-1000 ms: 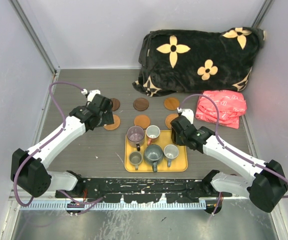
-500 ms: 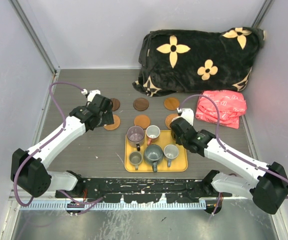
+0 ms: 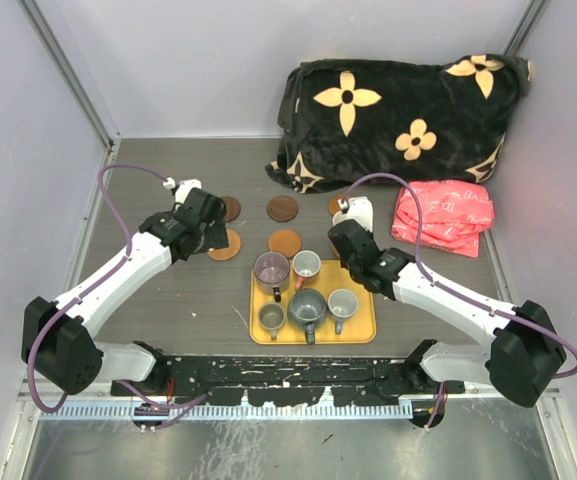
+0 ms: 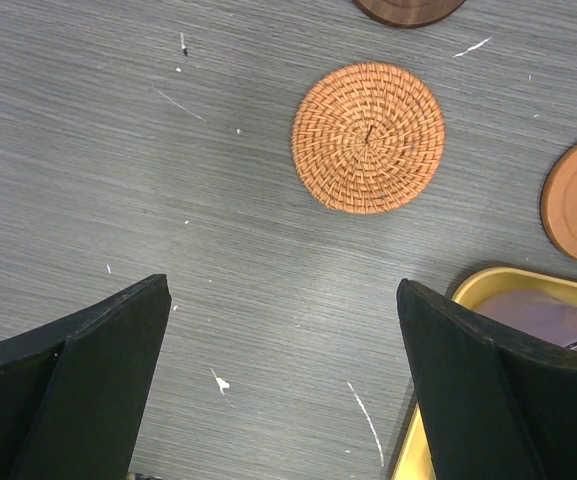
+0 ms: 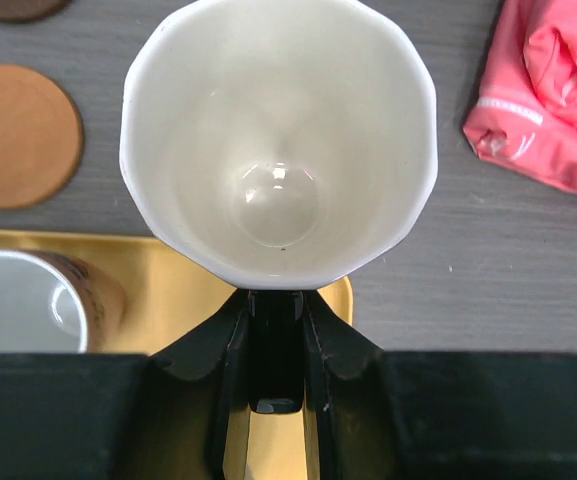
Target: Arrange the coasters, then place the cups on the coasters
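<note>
At the far side of the table [image 3: 198, 300] we see a black blanket [image 3: 398, 105] with gold flowers, heaped up. A pink bag [image 3: 444, 216] lies just in front of it on the right. Near the arms' bases a yellow tray [image 3: 362, 328] carries five cups, with the purple cup [image 3: 271, 268] at its far left corner. The right gripper [image 5: 273, 305] is clamped on the handle of a cream-lined cup [image 5: 278, 140]. That cup is just beyond the tray's far right corner, between an orange-brown coaster [image 5: 20, 135] and the pink bag. Its wide mouth fills the right wrist view and hides whatever lies under it, and the cup hangs above the table. From above, the right arm covers the table beside that corner, and only a sliver of a further coaster [image 3: 335, 204] shows by the cup. A white-lined cup [image 5: 18, 300] on the tray is cut off at the left edge of the right wrist view. The left gripper [image 4: 283, 385] hovers with its fingers wide apart and nothing between them, near a wicker coaster [image 4: 368, 138]. In its wrist view a dark brown coaster [image 4: 408, 8] is cut off by the top edge, and the tray and purple cup show only as a corner at the lower right.
</note>
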### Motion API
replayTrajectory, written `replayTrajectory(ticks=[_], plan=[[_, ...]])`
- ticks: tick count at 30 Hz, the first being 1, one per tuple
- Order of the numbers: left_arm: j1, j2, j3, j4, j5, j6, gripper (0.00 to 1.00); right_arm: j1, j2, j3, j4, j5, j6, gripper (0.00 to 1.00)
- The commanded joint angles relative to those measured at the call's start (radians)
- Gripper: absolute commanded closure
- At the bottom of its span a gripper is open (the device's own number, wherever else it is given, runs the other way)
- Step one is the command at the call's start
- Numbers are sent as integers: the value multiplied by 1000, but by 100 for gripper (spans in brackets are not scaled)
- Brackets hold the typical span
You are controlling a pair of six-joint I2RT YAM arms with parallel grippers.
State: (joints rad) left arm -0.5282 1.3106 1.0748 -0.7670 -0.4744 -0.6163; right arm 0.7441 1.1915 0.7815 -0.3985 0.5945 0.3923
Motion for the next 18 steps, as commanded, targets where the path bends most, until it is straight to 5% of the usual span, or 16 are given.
replayTrajectory(ticks=[1,10,18], plan=[[0,-21,38,19,-19,1,2,-20,19,92,211,66,-72,99],[0,-18,48,11,-28,7,2,-218,122,113,390,-108,-126,99],[0,-13,64,-8,-42,6,2,-266,250,180,512,-149,-174,99]])
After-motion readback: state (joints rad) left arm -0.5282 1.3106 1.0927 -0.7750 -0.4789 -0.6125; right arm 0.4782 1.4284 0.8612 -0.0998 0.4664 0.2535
